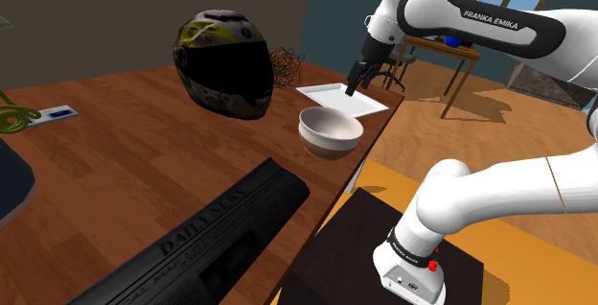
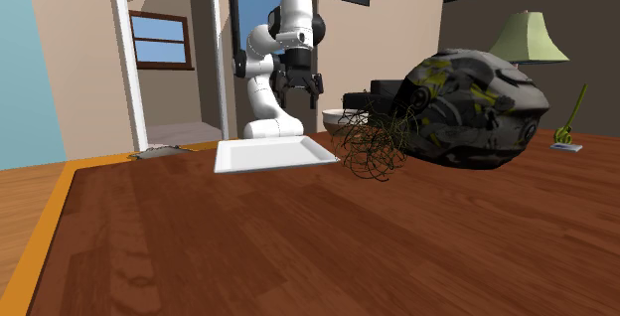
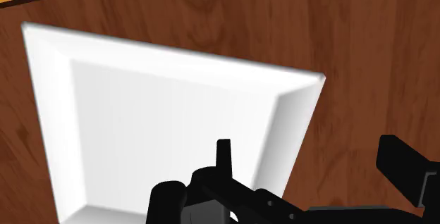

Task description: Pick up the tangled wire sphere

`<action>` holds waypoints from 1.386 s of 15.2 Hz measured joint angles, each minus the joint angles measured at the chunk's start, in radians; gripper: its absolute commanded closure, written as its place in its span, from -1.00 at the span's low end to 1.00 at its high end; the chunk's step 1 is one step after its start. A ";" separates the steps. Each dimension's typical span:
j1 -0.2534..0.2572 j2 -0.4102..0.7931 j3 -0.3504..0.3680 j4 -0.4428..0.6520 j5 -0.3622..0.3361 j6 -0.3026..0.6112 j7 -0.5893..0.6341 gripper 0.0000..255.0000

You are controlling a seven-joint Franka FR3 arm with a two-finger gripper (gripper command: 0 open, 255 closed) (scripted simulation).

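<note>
By teal wall [image 1: 331,25], wood table [image 1: 125,159], wire sphere [image 2: 373,145]

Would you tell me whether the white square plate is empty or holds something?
Empty: the white plate shows a bare inside in the wrist view, and the wire sphere sits on the table beside it.

The shoulder view looks from beside the stand [image 1: 347,246], on the arm's left, down over the bench [image 1: 125,169]. The second exterior view sits low across the bench, facing the arm [image 2: 290,26] at twelve o'clock, near the helmet [image 2: 467,105] and wire ball [image 2: 373,145]. The wrist view hangs close above the tray [image 3: 169,117] all three share.
</note>
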 measured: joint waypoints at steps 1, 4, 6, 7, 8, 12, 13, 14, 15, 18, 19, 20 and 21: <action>0.000 0.000 0.000 0.000 0.000 0.000 0.000 -1.00; 0.013 0.025 -0.007 -0.011 -0.006 0.106 -0.017 -1.00; 0.023 0.045 -0.018 -0.025 -0.014 0.208 -0.036 -1.00; 0.030 0.053 -0.018 -0.031 -0.015 0.257 -0.040 -1.00; 0.035 0.063 -0.025 -0.036 -0.018 0.308 -0.052 -1.00; 0.063 0.144 -0.041 -0.028 -0.025 0.523 -0.086 -1.00; 0.070 0.155 -0.046 -0.024 -0.026 0.568 -0.096 -1.00; 0.077 0.166 -0.048 -0.028 -0.027 0.616 -0.104 -1.00; 0.084 0.183 -0.055 -0.028 -0.027 0.670 -0.116 -1.00; 0.112 0.255 -0.067 0.014 -0.024 0.808 -0.145 -1.00; 0.121 0.272 -0.076 0.017 -0.022 0.856 -0.160 -1.00; 0.132 0.296 -0.084 0.034 -0.018 0.900 -0.176 -1.00; 0.141 0.310 -0.087 0.034 -0.017 0.948 -0.184 -1.00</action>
